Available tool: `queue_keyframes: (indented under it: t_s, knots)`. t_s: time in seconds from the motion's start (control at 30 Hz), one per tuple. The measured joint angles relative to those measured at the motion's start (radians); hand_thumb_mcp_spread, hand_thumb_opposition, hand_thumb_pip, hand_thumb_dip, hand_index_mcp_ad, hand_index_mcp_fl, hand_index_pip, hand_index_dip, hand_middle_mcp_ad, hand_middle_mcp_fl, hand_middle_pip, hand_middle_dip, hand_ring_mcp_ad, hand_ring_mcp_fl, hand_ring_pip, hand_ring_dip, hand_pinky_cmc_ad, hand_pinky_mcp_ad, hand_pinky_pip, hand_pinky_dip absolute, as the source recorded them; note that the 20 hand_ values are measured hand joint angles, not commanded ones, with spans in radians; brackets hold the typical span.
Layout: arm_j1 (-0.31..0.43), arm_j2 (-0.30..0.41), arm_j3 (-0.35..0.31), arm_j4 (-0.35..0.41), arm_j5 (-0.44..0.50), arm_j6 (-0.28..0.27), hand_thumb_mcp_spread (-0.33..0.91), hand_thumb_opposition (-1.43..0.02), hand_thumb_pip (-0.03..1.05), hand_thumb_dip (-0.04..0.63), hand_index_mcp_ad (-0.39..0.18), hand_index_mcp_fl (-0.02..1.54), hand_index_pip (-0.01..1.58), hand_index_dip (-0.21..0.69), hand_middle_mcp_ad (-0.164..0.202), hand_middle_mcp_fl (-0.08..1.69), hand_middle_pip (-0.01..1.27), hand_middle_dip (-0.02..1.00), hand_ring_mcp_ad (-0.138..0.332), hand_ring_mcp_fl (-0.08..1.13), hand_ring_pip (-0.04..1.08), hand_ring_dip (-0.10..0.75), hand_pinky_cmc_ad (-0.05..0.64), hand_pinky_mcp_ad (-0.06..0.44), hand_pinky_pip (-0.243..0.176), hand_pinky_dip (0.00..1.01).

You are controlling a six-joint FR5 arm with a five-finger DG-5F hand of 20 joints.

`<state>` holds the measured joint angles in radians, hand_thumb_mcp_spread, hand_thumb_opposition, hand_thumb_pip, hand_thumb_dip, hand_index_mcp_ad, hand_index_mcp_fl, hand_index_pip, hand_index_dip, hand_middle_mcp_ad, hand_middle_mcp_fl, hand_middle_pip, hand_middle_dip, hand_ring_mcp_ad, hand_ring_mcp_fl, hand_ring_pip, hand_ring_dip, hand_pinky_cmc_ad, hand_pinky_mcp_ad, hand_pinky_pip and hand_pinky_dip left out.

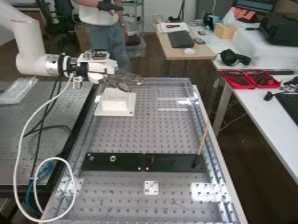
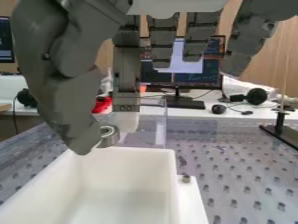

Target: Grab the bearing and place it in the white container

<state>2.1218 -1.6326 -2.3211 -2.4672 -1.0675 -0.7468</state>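
The hand (image 1: 124, 81) is over the far left part of the perforated bench, above the white container (image 1: 116, 104). In the wrist view the hand (image 2: 65, 95) pinches the small metal ring-shaped bearing (image 2: 108, 135) between its thumb tip and one fingertip; the other fingers hang free beside them. Directly below is the white container (image 2: 174, 172), open at the top, and the bearing is near the height of its rim. The thumb tip overlaps part of the bearing's edge.
A black plate (image 1: 120, 161) with small fittings crosses the bench nearer the camera, and a thin rod (image 1: 203, 142) stands at its right end. Clear panels (image 1: 203, 122) edge the bench. Red trays (image 1: 249, 78) lie on the side table. A loose white cable (image 1: 20, 150) hangs below the arm.
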Motion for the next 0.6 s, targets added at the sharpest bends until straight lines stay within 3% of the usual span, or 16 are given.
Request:
queue_keyframes:
  t_s: [0.53, 0.6]
  knots:
    - [0.021, -0.029, -0.011, -0.012, 0.052, 0.052, 0.36, -0.87, 0.58, 0.278, -0.070, 0.35, 1.53, 0.035, 0.070, 0.04, 0.13, 0.15, 0.127, 0.00, 0.09, 0.072, 0.367, 0.293, -0.059, 0.25]
    - [0.021, -0.039, -0.004, -0.028, 0.052, 0.066, 0.36, -0.87, 0.65, 0.278, -0.073, 0.24, 1.50, 0.035, 0.070, 0.04, 0.13, 0.15, 0.127, 0.00, 0.09, 0.072, 0.367, 0.293, -0.059, 0.27]
